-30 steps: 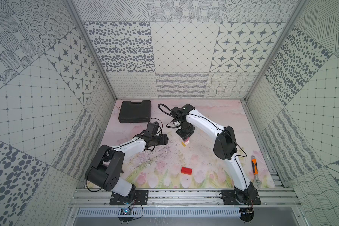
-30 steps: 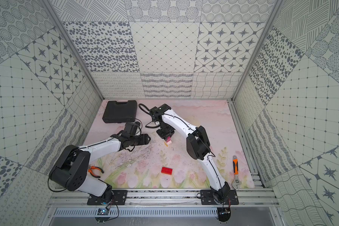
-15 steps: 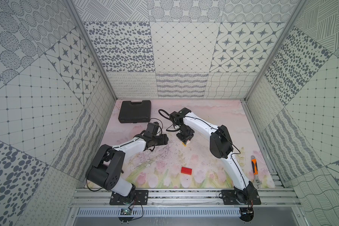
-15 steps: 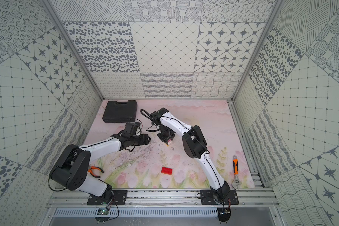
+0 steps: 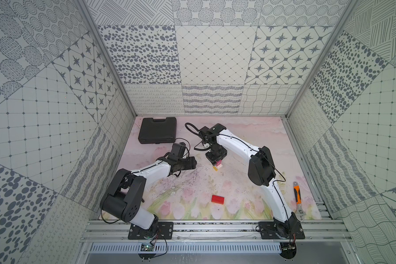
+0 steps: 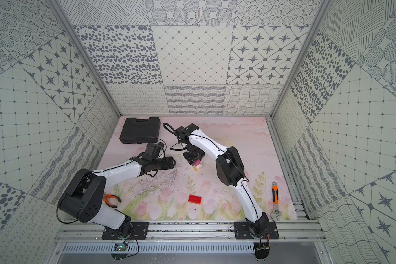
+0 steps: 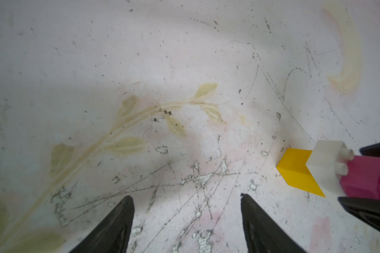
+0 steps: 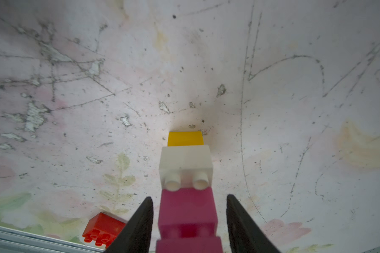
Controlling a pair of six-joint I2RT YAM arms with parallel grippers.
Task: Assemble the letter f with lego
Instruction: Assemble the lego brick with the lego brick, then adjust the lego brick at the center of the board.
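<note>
Now half-built letter f [image 8: 185,175] sits on mat [image 8: 75,109], mid table. Right gripper [image 8: 188,196] spread around pink part, likely not touching. Left gripper [image 7: 185,195] spread, empty. Next: fetch red brick [image 8: 103,230], press on top.

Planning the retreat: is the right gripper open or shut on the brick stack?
Open: the right gripper straddles the brick stack, a gap beside each finger.

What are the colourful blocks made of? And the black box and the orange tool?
The stacked bricks and the red brick look like hard, smooth plastic: solid colours, crisp edges, moulded studs. The black case seems matte moulded plastic, with a built-in handle. The orange-handled tool probably has a plastic or rubbery grip and a grey metal head.
</note>
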